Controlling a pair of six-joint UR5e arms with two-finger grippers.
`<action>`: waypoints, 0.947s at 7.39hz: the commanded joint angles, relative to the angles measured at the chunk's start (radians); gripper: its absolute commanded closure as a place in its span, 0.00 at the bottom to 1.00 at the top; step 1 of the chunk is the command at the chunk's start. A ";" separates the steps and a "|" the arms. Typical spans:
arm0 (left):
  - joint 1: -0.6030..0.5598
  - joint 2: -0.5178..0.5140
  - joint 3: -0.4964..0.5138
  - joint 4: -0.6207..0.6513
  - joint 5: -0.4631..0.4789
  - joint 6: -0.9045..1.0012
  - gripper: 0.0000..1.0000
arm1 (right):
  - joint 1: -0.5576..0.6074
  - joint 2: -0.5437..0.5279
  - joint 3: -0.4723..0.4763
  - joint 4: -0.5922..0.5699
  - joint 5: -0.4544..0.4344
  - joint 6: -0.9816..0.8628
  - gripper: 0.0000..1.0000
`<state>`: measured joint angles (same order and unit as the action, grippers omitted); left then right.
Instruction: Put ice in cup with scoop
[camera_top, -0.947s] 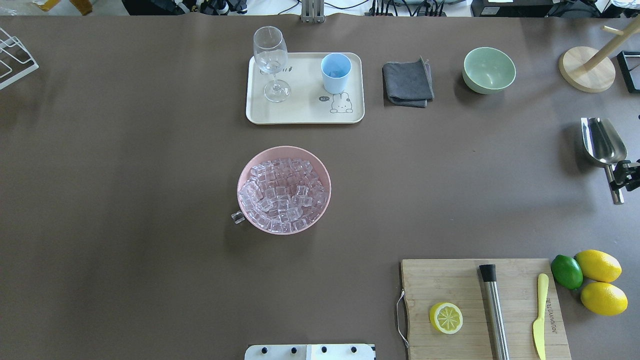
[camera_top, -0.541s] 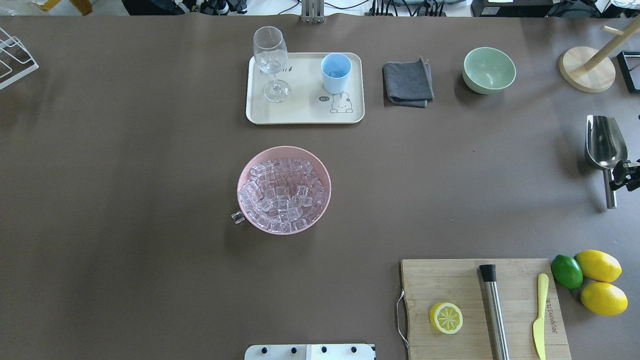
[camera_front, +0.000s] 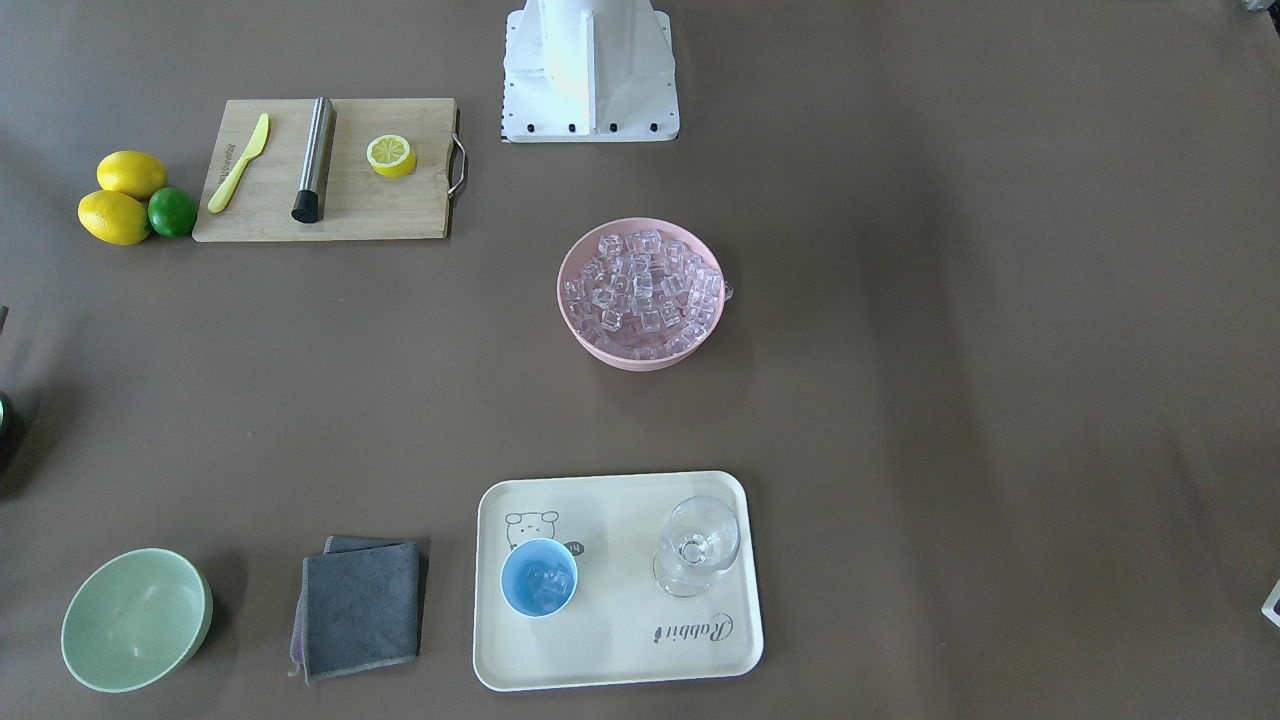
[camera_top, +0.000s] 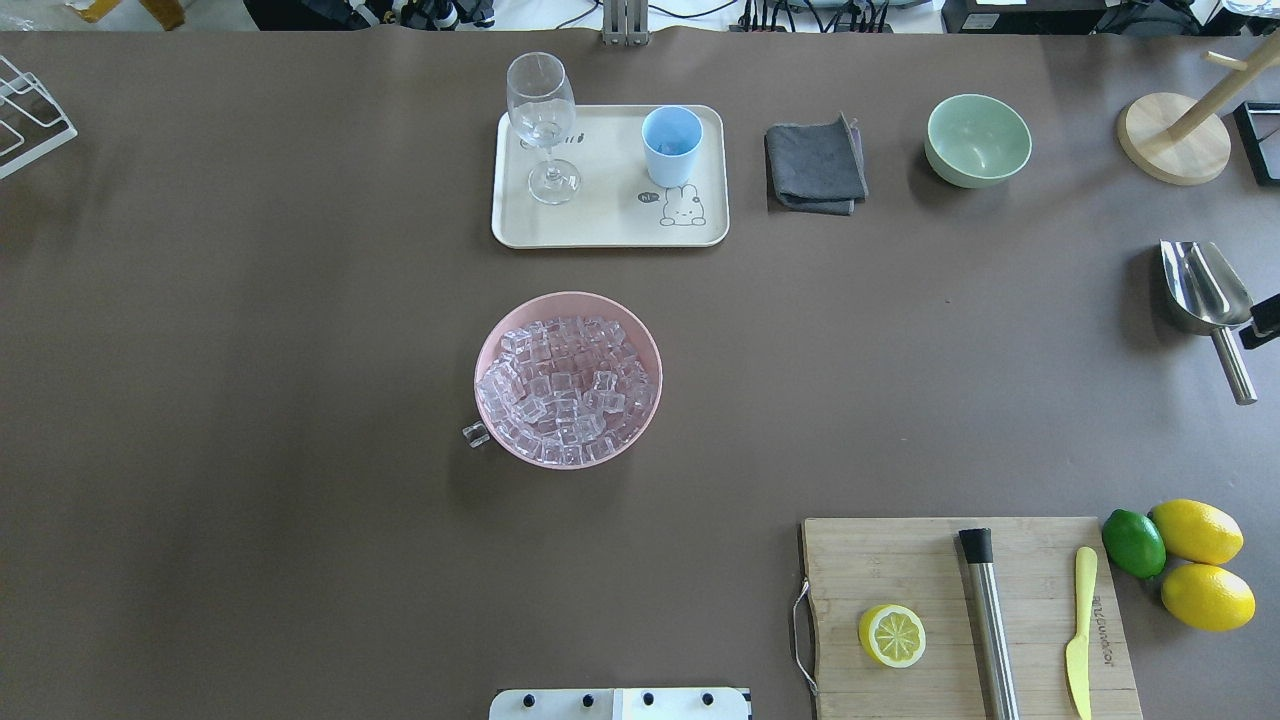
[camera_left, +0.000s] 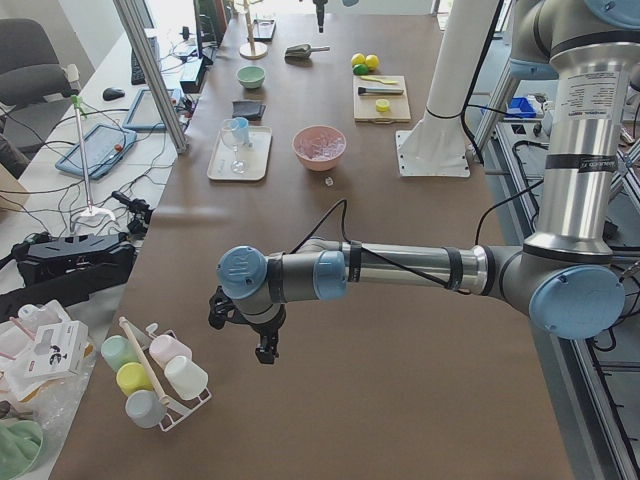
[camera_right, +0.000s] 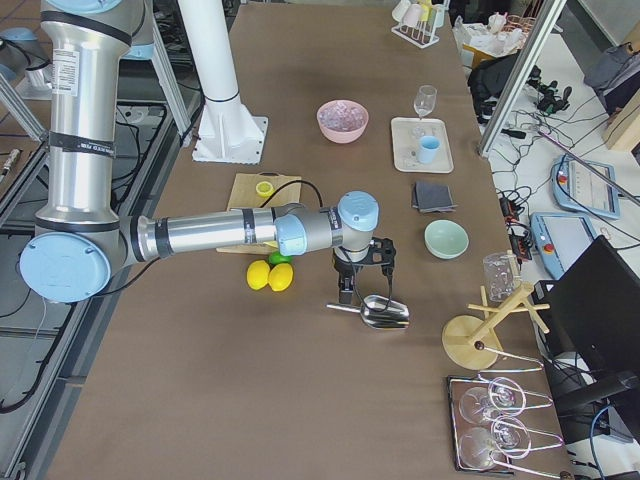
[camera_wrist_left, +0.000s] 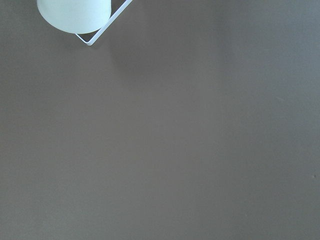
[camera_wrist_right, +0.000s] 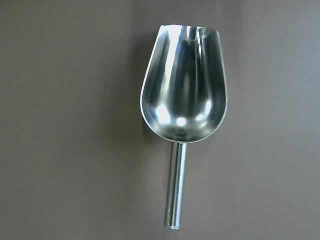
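Observation:
The silver scoop (camera_top: 1205, 288) lies on the table at the far right, trough up and empty, with nothing gripping it in the right wrist view (camera_wrist_right: 184, 95). My right gripper (camera_top: 1264, 318) hangs just above it at the view's edge, jaws apart and empty (camera_right: 365, 286). The ice (camera_top: 567, 385) fills a pink bowl (camera_top: 488, 345) at the table's middle, and one cube (camera_top: 475, 434) lies beside it. The light blue cup (camera_top: 671, 143) stands on a cream tray (camera_top: 610, 228) with some ice in it (camera_front: 541, 580). My left gripper (camera_left: 262, 348) hovers over bare table at the far left end; I cannot tell whether its jaws are open or closed.
A wine glass (camera_top: 541, 110) shares the tray. A grey cloth (camera_top: 815, 165), green bowl (camera_top: 978, 140) and wooden stand (camera_top: 1175, 138) line the back right. A cutting board (camera_top: 900, 560) with steel cylinder (camera_top: 988, 620), knife and lemon half sits front right. A cup rack (camera_left: 150, 375) stands by the left gripper.
The right gripper has let go of the scoop's handle and lifted straight up. The scoop now rests on the table with its handle pointing down-right.

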<state>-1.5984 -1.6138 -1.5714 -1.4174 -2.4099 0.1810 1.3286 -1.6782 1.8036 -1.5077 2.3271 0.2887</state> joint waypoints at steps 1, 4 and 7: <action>0.000 0.000 -0.002 0.000 -0.002 0.000 0.01 | 0.159 0.041 0.020 -0.219 -0.005 -0.325 0.01; 0.000 -0.003 -0.001 0.000 -0.002 0.000 0.01 | 0.247 0.072 -0.094 -0.221 -0.044 -0.511 0.01; 0.002 -0.003 -0.002 0.000 -0.002 -0.002 0.01 | 0.259 0.100 -0.119 -0.221 -0.028 -0.499 0.01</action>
<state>-1.5976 -1.6167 -1.5731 -1.4174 -2.4114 0.1798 1.5813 -1.5871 1.6945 -1.7290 2.2952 -0.2134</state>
